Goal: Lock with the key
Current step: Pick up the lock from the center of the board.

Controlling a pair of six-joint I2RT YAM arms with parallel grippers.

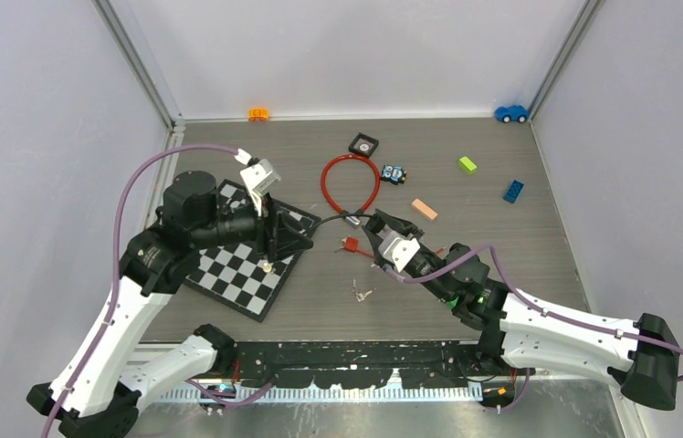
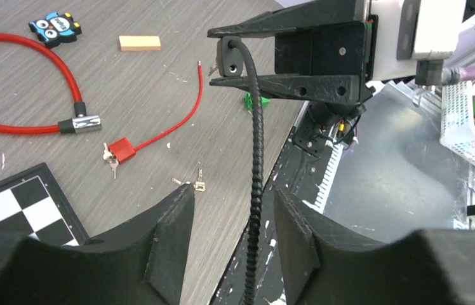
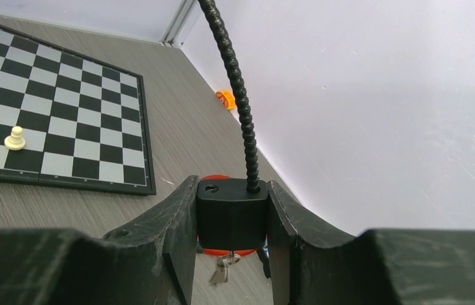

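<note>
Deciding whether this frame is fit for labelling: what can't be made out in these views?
Right wrist: the key beneath the black lock body is small and shadowed between the right claw's fingers. Whether it sits in the keyhole is unclear.
Left wrist: the black cable leaves the bottom edge between the left claw's fingers, so its free end is unseen.
Top: the loose keys are too small to count.

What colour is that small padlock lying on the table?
The padlock is red, clearest in the left wrist view.
</note>
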